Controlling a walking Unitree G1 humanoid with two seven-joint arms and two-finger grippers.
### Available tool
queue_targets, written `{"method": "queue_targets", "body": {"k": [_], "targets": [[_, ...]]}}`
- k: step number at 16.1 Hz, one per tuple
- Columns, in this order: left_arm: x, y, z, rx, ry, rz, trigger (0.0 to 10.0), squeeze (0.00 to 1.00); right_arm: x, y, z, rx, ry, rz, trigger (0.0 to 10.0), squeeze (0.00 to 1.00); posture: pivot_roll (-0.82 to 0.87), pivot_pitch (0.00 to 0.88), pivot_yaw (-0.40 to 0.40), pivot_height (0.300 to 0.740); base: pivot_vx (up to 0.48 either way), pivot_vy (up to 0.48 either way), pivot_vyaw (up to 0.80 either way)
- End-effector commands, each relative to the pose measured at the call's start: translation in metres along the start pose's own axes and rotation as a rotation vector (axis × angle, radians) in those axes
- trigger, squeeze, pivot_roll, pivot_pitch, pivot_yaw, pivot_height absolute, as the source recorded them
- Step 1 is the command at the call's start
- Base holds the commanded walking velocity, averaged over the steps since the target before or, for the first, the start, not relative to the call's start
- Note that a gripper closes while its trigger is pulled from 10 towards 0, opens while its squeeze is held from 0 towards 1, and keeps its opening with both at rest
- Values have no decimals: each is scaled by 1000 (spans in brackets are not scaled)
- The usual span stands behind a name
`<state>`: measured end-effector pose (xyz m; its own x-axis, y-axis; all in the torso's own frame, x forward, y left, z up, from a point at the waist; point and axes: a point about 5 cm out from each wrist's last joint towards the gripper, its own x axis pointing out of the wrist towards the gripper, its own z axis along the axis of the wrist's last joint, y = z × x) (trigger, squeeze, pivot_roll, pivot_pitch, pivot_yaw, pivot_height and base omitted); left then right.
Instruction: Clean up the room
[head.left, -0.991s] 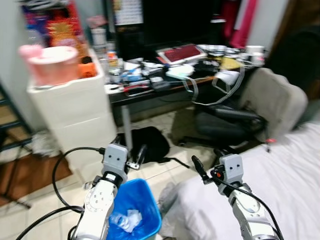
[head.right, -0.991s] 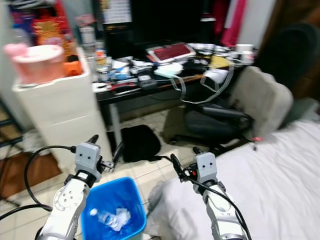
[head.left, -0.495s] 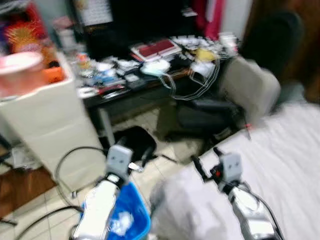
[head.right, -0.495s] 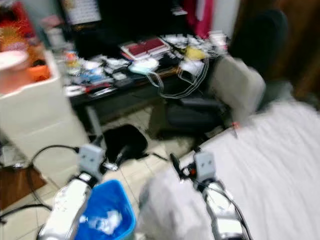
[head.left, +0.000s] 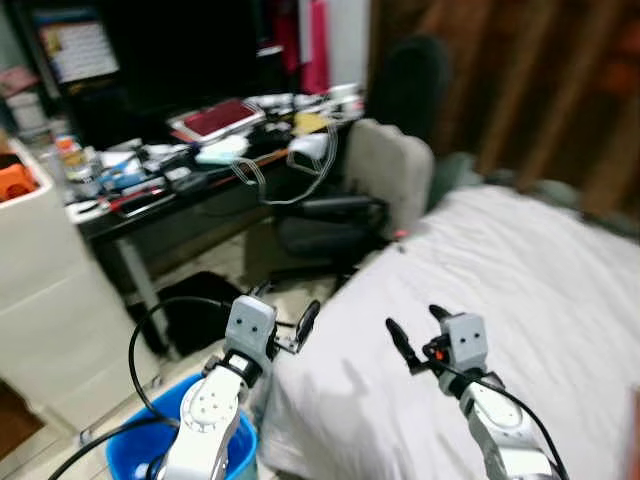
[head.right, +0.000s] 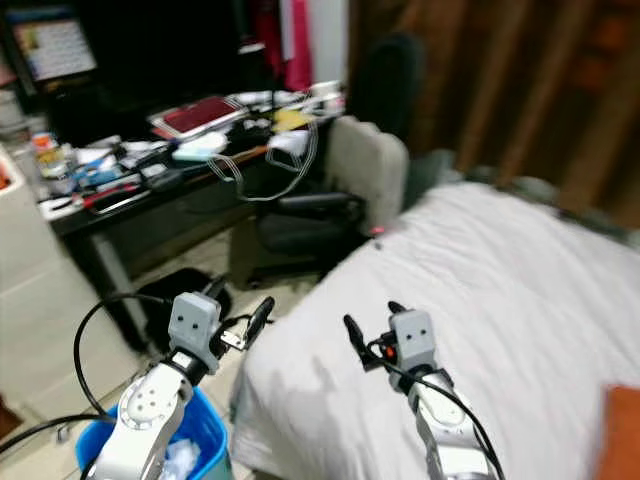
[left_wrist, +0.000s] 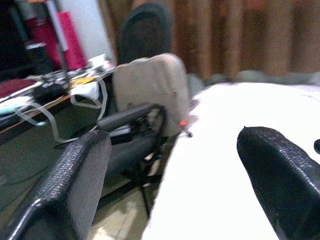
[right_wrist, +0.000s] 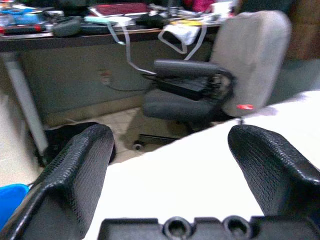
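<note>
My left gripper is open and holds nothing; it is held high up, well clear of the blue bin, at the near corner of the bed. The bin stands on the floor at the lower left with crumpled white scraps inside. Above the white bedsheet my right gripper is also open and holds nothing. In the left wrist view the fingers frame the beige chair and the bed edge. The right wrist view has the fingers spread wide over the sheet.
A beige office chair stands between the bed and a cluttered dark desk. A black bag lies on the tiled floor under the desk. A white drawer unit is at the left. Something orange lies on the bed's right.
The view has swung to the right: the bed now takes up the right half and the drawer unit has slid to the left edge. Both grippers keep the same open pose.
</note>
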<state>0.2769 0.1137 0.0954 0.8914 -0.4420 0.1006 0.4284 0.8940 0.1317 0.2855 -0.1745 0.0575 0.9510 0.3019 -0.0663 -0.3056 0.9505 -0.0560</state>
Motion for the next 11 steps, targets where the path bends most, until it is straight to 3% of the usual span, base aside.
{"method": "queue_targets", "body": {"k": [1,5,7,9,11], "targets": [[-2,3,-1,6,9,-3,10000,0,2,2,1,8,-2,8,10000,0,-14,0,26,740,-352,330,-800],[-4,4,-6,-3,35,-2,10000,0,3,2,-1,10,5,11,10000,0,-5,0,23,740,-267,151,-800],[-5,10,-11,-23,57,58,10000,0,3,0,0,26,-9,-15,10000,0,-7,0,25,740,0,0,-800],[-11,33,-29,-103,156,229,10000,0,-2,-9,0,62,-32,-97,10000,0,-12,0,26,740,0,0,-800],[-16,32,-34,-90,177,226,10000,0,-5,-10,-1,61,-29,-109,10000,0,-14,0,27,740,0,0,-800]]}}
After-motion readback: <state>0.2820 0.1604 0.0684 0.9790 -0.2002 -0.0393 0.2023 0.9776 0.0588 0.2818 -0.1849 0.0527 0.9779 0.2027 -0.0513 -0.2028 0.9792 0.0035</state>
